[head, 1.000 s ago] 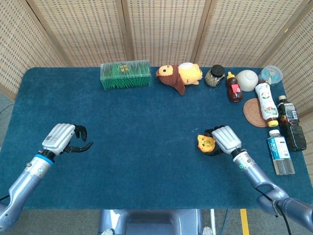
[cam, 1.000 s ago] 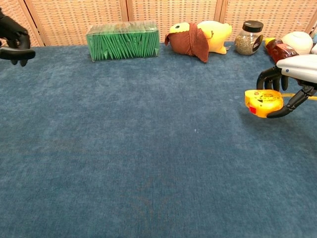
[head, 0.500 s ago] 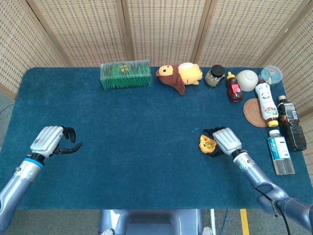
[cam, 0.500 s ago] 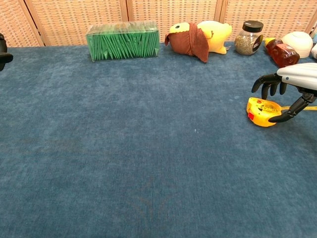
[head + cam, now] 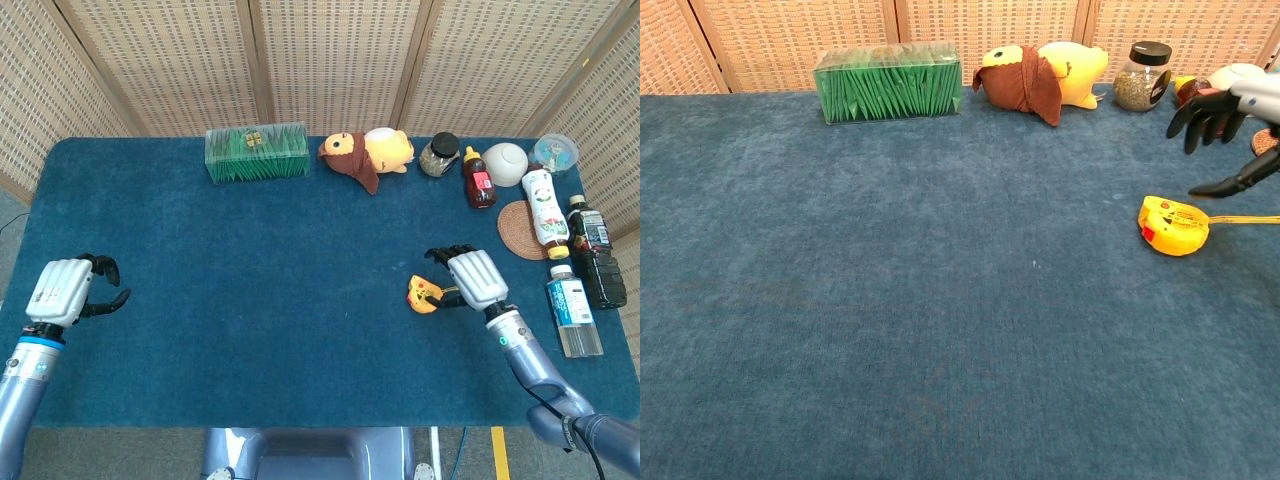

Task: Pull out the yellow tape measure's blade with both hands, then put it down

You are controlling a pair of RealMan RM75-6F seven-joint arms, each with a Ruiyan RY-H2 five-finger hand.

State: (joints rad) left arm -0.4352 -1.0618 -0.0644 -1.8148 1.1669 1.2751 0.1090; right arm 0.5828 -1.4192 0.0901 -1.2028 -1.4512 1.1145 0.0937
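The yellow tape measure (image 5: 421,295) (image 5: 1173,224) lies on the blue table (image 5: 280,260) at the right, free of both hands. A short length of its blade (image 5: 1243,219) runs off to the right along the cloth. My right hand (image 5: 472,280) (image 5: 1230,105) hovers just right of and above it, fingers spread, holding nothing. Near the table's left edge, my left hand (image 5: 65,292) holds nothing, its fingers loosely bent and apart; the chest view does not show it.
Along the back stand a green grass box (image 5: 256,152), a plush toy (image 5: 365,155) and a jar (image 5: 439,154). Bottles (image 5: 547,212), a white bowl (image 5: 505,164) and a round coaster (image 5: 522,230) crowd the right edge.
My right hand let go of the tape measure, which now lies on the cloth, and rose away to the right. My left hand drew back toward the left edge.
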